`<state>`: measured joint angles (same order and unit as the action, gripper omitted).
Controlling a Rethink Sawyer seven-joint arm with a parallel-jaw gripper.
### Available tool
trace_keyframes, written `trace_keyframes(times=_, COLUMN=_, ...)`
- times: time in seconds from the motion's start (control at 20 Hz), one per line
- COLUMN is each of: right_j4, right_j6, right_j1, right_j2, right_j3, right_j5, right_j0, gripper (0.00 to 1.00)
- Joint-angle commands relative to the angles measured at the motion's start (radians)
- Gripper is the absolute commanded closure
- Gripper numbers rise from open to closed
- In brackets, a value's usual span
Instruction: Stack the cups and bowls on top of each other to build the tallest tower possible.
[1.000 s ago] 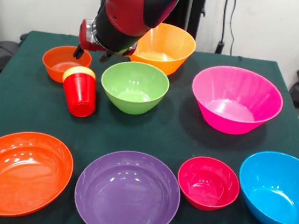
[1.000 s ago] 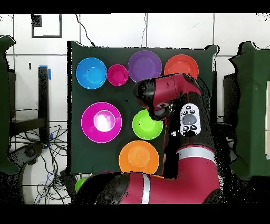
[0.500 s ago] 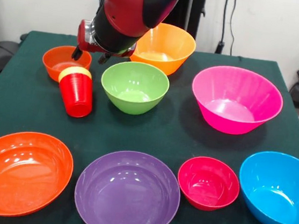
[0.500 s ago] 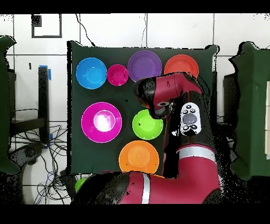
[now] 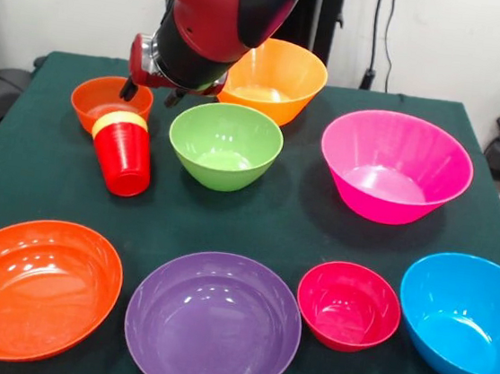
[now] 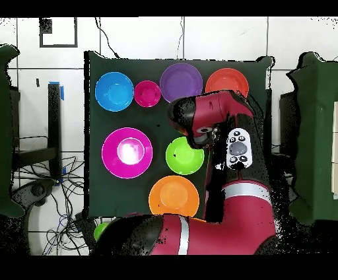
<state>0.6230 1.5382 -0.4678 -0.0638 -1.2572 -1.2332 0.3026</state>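
Front view: a green-cloth table (image 5: 300, 220) w/ 8 glossy bowls and a pair of nested cups. The red and black arm (image 5: 216, 12) comes down at upper left; its gripper (image 5: 148, 92) hangs just above the cups, w/ 2 dark tips showing under the wrist. The gripper is spread open and doesn't touch the cups.

The red cup (image 5: 125, 159) lies on its side, mouth toward the back, w/ the yellow cup (image 5: 117, 120) nested inside so only its rim shows as a band at the mouth. The pair sits just in front of the small orange bowl (image 5: 106, 103), left of the green bowl (image 5: 225, 145).

Back row: light orange bowl (image 5: 276, 80), partly behind the arm. Right of centre: large magenta-pink bowl (image 5: 395, 166). Front row, left to right: wide orange-red bowl (image 5: 31, 287), purple bowl (image 5: 213, 324), small crimson-pink bowl (image 5: 348, 305), blue bowl (image 5: 463, 315). All bowls stand upright and apart, none stacked.

Overhead view: the arm covers the cups and the small orange bowl; the other 7 bowls show, the green one partly under the arm.
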Motion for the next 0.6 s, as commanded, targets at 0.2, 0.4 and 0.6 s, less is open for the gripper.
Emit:
trace_keyframes(times=0.2, right_j4=-0.006, right_j6=-0.165, right_j1=0.011, right_j2=-0.108, right_j3=-0.069, right_j5=0.064, right_j0=0.035, gripper=0.00)
trace_keyframes(times=0.4, right_j4=-0.016, right_j6=-0.140, right_j1=-0.021, right_j2=-0.104, right_j3=-0.103, right_j5=0.077, right_j0=0.041, gripper=0.00)
trace_keyframes(times=0.6, right_j4=-0.010, right_j6=-0.135, right_j1=-0.035, right_j2=-0.108, right_j3=-0.121, right_j5=0.103, right_j0=0.049, gripper=0.00)
